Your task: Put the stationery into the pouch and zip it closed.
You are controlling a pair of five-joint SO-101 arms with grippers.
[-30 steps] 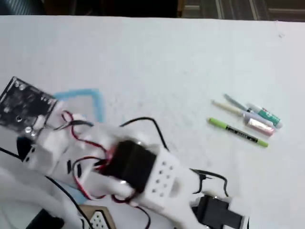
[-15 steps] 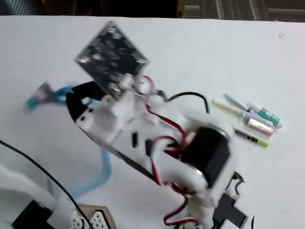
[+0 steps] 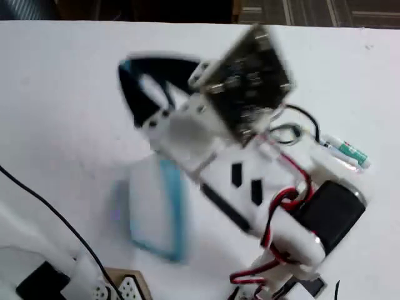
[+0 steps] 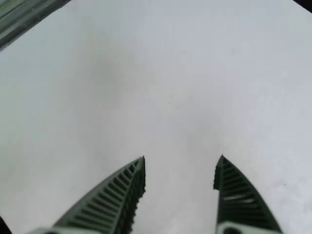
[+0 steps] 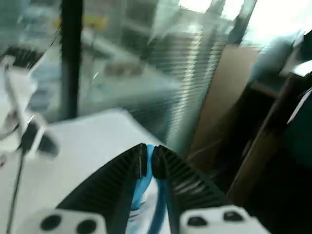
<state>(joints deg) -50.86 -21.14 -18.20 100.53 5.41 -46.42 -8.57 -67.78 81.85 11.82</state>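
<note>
Far left in the high view, a black cable point(image 3: 44, 200) crosses bare white desk point(image 3: 56, 106), and that whole side lies open up to the desk's far edge along the top of the frame. Next, in the lower middle, comes the pouch point(image 3: 156, 212), white with a blue rim. It is blurred, and I cannot tell whether its lower end touches the desk. Above it, upper left of centre, my right pincer point(image 3: 134, 78) sits up off the surface. My right arm point(image 3: 250, 187) slants from there down to the lower right corner, covering much of the middle. At the right edge the stationery point(image 3: 347, 152), a few pens, lies on the desk, partly behind that arm, with free desk above it.

In the right wrist view the desk takes the lower left and its edge passes just behind my fingertips. The right pincer is pressed tight together on the pouch's blue rim, which shows between the jaws at bottom centre. Past the edge stand a dark upright post point(image 5: 70, 58) at upper left, window blinds point(image 5: 195, 73) in the middle and a brown board point(image 5: 229, 97) to the right.

In the left wrist view a dark strip beyond the desk's edge cuts the upper left corner. My left pincer point(image 4: 180, 163), at the bottom, is spread wide with nothing in it, over bare desk
</note>
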